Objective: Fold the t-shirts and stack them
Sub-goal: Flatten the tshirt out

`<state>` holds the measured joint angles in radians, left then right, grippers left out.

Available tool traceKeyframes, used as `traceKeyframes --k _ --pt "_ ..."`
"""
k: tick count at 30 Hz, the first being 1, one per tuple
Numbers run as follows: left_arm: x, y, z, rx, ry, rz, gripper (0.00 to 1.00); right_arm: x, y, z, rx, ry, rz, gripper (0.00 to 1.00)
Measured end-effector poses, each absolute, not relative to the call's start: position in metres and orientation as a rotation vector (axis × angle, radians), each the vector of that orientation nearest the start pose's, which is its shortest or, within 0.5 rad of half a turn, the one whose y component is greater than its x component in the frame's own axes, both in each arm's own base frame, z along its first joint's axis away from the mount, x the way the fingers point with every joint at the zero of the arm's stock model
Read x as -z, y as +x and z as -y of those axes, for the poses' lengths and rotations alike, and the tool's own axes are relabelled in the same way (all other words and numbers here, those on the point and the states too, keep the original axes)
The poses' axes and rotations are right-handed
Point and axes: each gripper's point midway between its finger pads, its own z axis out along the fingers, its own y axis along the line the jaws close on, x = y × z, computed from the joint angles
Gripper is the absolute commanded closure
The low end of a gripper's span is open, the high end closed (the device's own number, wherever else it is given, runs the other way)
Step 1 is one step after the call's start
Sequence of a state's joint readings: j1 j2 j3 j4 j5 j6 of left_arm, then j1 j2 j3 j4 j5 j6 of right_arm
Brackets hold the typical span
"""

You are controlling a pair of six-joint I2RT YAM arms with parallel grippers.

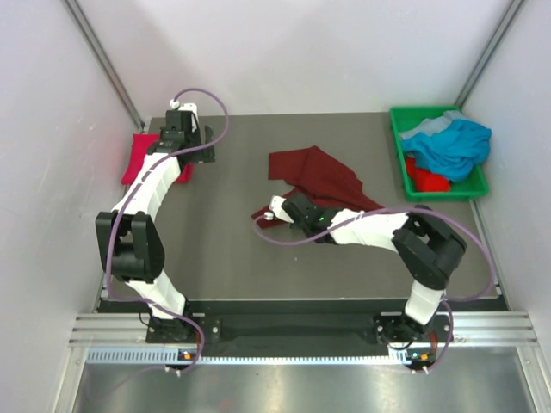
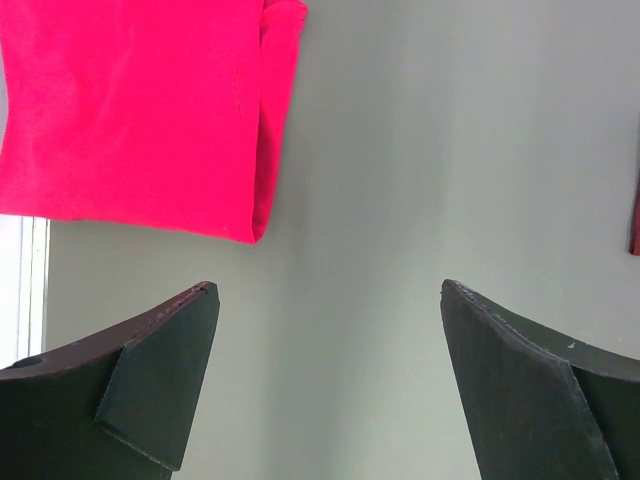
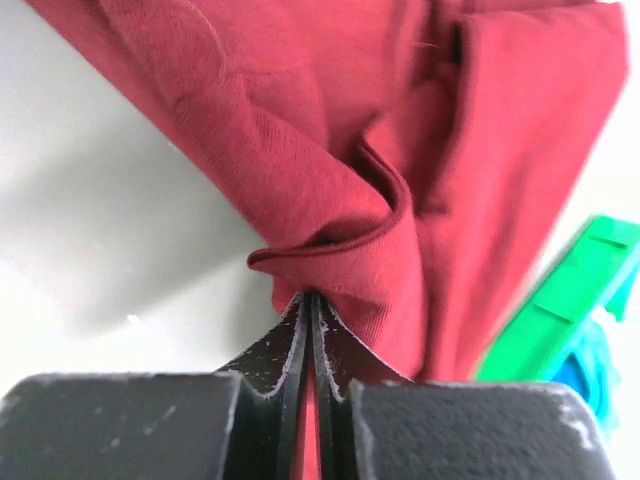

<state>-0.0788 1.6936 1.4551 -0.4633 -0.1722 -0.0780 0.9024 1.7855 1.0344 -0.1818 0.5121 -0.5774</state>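
Top view: the maroon t-shirt point(image 1: 320, 176) lies crumpled mid-table point(image 1: 232, 249). The folded crimson t-shirt point(image 1: 135, 158) sits at the far-left edge, and the teal-blue t-shirt point(image 1: 452, 144) is heaped in the green bin point(image 1: 397, 138) at far right. Only the right wrist view confirms the right gripper point(image 3: 310, 298) pinching a fold of the maroon t-shirt, fingers pressed together. Only the left wrist view shows the left gripper point(image 2: 328, 288) spread wide over bare table near the crimson t-shirt, apart from it.

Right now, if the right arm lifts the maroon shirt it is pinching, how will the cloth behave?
Probably floppy: the maroon shirt bunches into soft folds at the right gripper, so most of it would hang and drag. Likely light, since a thin pinch holds it. Its knit surface looks unlikely to slip.
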Motion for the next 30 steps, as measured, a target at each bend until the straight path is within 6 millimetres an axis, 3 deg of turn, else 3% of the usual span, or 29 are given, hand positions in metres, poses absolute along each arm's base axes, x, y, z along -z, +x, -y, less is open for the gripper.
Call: traceKeyframes --k 4,6,9,14,17,21,28,30 --pt "-0.190 0.470 0.011 -0.103 -0.087 -2.251 0.04 -0.089 0.326 -0.239 0.491 -1.447 -1.875 1.00" --pt "-0.194 0.475 0.013 -0.094 -0.084 -2.240 0.04 -0.117 0.329 -0.236 0.483 -1.417 -1.849 1.00" --pt "-0.200 0.482 0.015 -0.078 -0.079 -2.224 0.04 -0.168 0.340 -0.233 0.450 -1.337 -1.802 1.00" --pt "-0.196 0.492 0.020 -0.050 -0.069 -2.230 0.05 -0.226 0.365 -0.210 0.420 -1.174 -1.771 1.00" --pt "-0.187 0.497 0.026 -0.021 -0.054 -2.250 0.05 -0.228 0.378 -0.193 0.390 -1.145 -1.809 1.00" --pt "-0.175 0.501 0.033 0.019 -0.032 -2.278 0.05 -0.211 0.372 -0.183 0.215 -1.231 -1.896 0.99" --pt "-0.168 0.509 0.041 0.069 -0.008 -2.292 0.06 -0.171 0.335 -0.213 -0.141 -1.354 -2.046 0.91" --pt "-0.167 0.509 0.044 0.087 0.000 -2.296 0.06 -0.156 0.324 -0.215 -0.206 -1.370 -2.103 0.82"
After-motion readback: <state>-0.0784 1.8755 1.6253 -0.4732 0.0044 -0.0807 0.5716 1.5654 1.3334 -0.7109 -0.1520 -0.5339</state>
